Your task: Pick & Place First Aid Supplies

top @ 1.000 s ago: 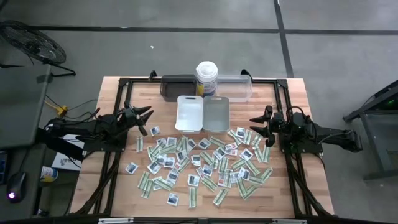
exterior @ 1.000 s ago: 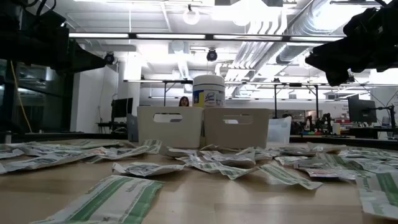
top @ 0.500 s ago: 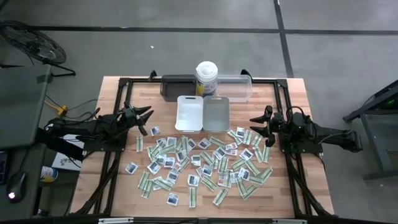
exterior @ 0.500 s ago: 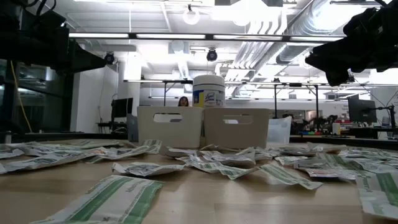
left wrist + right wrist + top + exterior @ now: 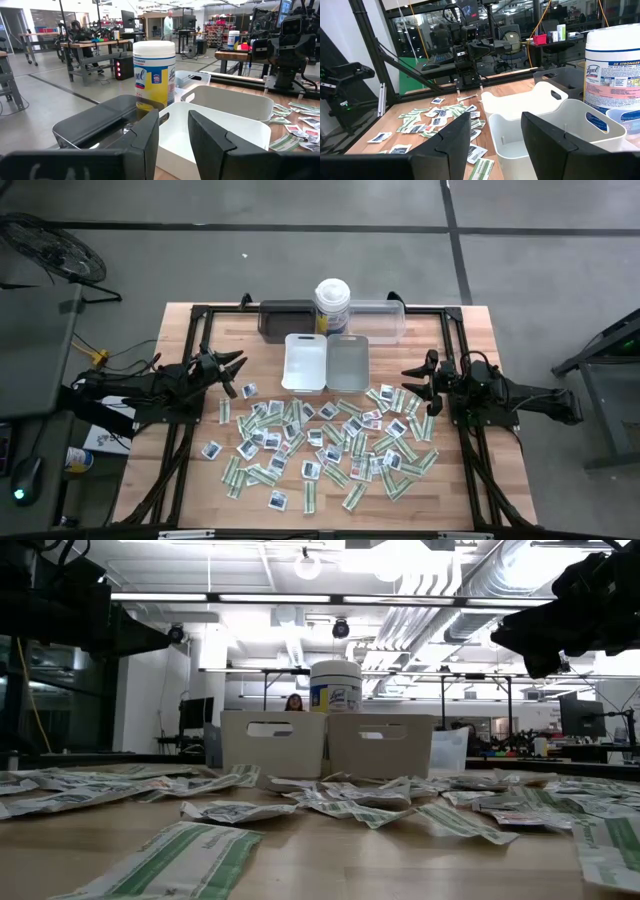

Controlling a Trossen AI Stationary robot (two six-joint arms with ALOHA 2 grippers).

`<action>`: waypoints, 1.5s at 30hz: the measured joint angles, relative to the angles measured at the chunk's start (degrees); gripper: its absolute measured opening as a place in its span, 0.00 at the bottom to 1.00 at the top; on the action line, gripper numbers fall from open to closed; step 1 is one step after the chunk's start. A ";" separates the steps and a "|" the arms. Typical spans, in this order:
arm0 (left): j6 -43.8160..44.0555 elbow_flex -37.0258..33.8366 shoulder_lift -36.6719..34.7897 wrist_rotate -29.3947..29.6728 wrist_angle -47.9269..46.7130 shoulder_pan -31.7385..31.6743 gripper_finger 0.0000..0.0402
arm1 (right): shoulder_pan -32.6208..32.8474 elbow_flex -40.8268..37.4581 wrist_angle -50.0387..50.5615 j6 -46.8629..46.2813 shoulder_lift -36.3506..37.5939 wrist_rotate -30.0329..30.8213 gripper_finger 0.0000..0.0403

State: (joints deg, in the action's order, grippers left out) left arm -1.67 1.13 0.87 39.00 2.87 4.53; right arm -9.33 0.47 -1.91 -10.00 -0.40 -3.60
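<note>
Left tool [image 5: 237,375] and right tool [image 5: 410,380] both parted, empty, unmoved, packets [image 5: 320,440] unchanged

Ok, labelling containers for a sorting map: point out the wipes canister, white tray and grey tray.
wipes canister [image 5: 332,293], high view, its lid.
white tray [image 5: 305,363], high view, its floor.
grey tray [image 5: 347,364], high view, its floor.

Light wooden butcher-block table [image 5: 185,320] with black metal frame along its edges. Landmark: tall white round canister with lid [image 5: 331,305], standing at table's far edge, centre. Dark rectangular tray [image 5: 285,318] just left of canister; clear rectangular tray [image 5: 379,320] just right of it. White rectangular tray [image 5: 306,362] and grey rectangular tray [image 5: 347,362] side by side, touching, just in front of canister. Scattered small flat packets, white sachets and green-and-white strips [image 5: 320,442], spread across table nearer than both trays.
</note>
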 joint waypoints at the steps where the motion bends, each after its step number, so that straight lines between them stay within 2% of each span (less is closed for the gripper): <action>1: 0.01 -0.01 0.00 0.00 0.00 -0.01 0.25 | -0.01 0.00 0.00 0.00 0.00 -0.01 0.42; 17: 0.01 -0.01 0.01 0.00 -0.01 -0.02 0.25 | 0.01 0.00 0.00 0.28 0.00 0.10 0.42; 26: 0.00 0.00 0.00 -0.02 0.00 0.00 0.25 | -0.01 1.07 -1.53 1.92 0.00 3.07 0.42; 28: 0.02 0.00 0.02 0.00 0.00 0.00 0.25 | -0.04 3.65 0.46 -0.12 -0.04 3.30 0.42; 31: 0.01 0.00 0.02 0.00 0.00 0.00 0.25 | -0.06 9.63 8.71 -1.93 -1.20 3.90 0.42; 33: 0.01 -0.01 0.00 0.00 0.00 0.00 0.25 | -0.08 13.94 15.09 -2.34 -3.23 5.06 0.42; 37: 0.01 0.00 0.02 0.00 0.00 -0.02 0.25 | -0.15 20.94 19.93 -8.08 -9.59 10.18 0.42; 41: 0.00 -0.02 0.02 0.00 0.00 -0.01 0.25 | -1.48 27.51 22.10 -8.03 -17.22 5.34 0.42; 45: 0.02 0.00 0.02 -0.02 0.00 0.00 0.25 | -3.70 34.77 30.61 -10.82 -24.95 -0.12 0.42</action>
State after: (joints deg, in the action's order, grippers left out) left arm -1.65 1.13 0.89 38.98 2.87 4.54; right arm -13.03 35.24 28.70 -20.82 -25.35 -3.72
